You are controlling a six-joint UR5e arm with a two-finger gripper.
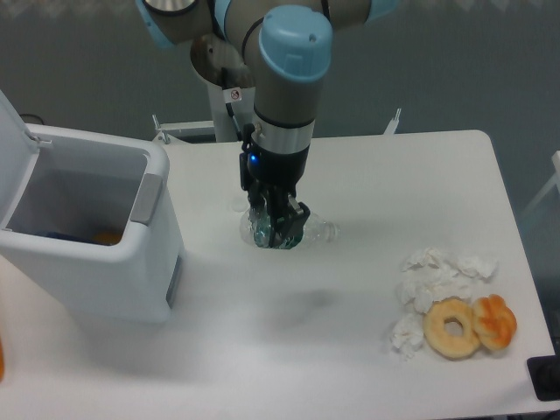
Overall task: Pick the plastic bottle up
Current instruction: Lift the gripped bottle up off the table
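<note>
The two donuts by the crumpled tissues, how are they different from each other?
The pale donut is a light tan colour, while the orange donut is darker and more golden. The pale donut lies flat with its whole ring and hole showing; the orange donut's left edge is hidden behind it, and its hole is hard to make out. The pale donut lies nearer the tissues. Both lie on the table, touching each other.

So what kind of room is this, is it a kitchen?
Probably not a kitchen; more likely a robot test lab. A robot arm's gripper holds a plastic bottle over a plain white table, beside a white bin, donuts and crumpled tissues.
</note>
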